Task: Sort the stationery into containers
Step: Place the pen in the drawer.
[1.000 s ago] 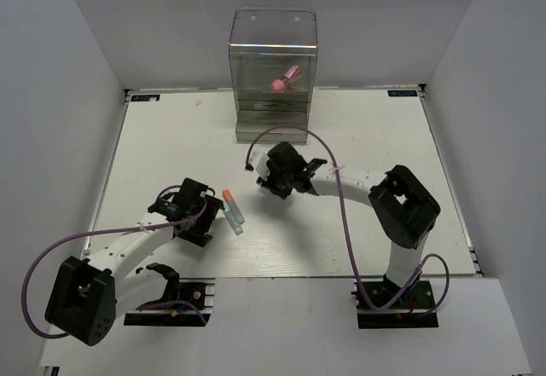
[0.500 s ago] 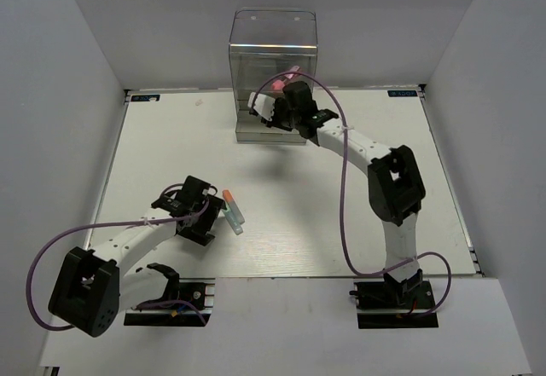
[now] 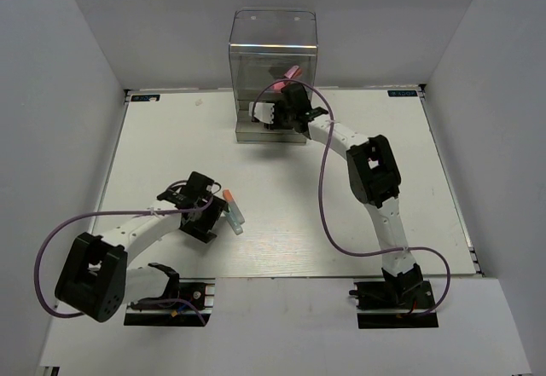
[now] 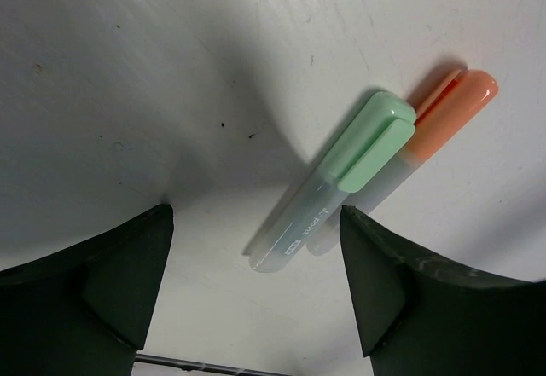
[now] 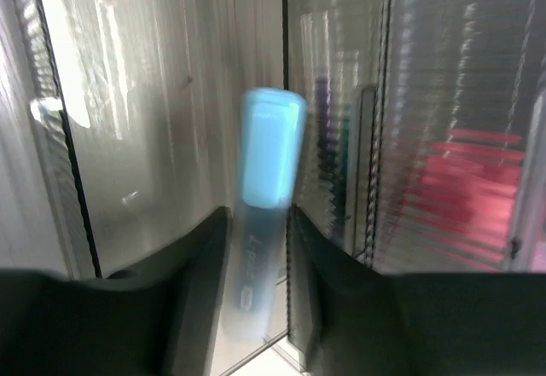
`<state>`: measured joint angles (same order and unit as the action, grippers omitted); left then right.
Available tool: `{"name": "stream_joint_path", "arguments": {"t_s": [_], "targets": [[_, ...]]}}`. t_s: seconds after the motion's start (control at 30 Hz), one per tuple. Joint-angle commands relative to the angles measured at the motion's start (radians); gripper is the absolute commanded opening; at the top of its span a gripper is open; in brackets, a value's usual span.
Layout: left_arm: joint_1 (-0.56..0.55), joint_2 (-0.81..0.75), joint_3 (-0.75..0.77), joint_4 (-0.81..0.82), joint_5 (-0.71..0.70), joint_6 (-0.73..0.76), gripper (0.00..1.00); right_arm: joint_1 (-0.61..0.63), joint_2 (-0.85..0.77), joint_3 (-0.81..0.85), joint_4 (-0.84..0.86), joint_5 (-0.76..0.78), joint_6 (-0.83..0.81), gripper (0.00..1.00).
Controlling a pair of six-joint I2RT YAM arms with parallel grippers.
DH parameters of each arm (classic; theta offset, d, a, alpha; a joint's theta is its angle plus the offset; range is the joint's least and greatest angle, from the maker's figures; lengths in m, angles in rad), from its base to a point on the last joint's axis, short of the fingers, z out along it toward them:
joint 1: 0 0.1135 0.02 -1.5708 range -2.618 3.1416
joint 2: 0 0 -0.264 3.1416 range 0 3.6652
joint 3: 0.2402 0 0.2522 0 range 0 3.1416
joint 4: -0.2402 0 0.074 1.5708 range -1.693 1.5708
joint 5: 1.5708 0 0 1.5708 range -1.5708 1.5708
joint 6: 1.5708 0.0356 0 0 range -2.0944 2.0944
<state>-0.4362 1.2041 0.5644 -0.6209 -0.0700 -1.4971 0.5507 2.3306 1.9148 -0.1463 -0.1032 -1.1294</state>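
Observation:
My right gripper is shut on a blue-capped marker, cap pointing away, right in front of the transparent drawer box; in the top view this gripper is at the box's front. A pink-and-red piece lies inside the box, seen as a red blur through the wall. My left gripper is open just short of a teal-capped marker and an orange-capped marker lying side by side on the table; in the top view they lie right of this gripper.
The box's drawer walls stand close around my right fingers. White enclosure walls stand at the table's left, back and right. The purple cable loops over the right arm.
My right arm has swung from the table's middle to the box front, carrying the blue-capped marker. My left gripper has barely moved, still beside the two markers.

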Motion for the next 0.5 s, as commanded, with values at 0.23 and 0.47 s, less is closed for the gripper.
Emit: {"name": "stream_joint_path", "arguments": {"t_s": [0.23, 0.47], "targets": [[-0.006, 0.103, 0.094, -0.025, 0.003, 0.067, 0.82, -0.014, -0.184, -0.146, 0.077, -0.068, 0.115, 0.6], [-0.006, 0.202, 0.16, -0.025, 0.003, 0.107, 0.82, -0.018, -0.416, -0.391, 0.106, -0.168, 0.272, 0.62]]}}
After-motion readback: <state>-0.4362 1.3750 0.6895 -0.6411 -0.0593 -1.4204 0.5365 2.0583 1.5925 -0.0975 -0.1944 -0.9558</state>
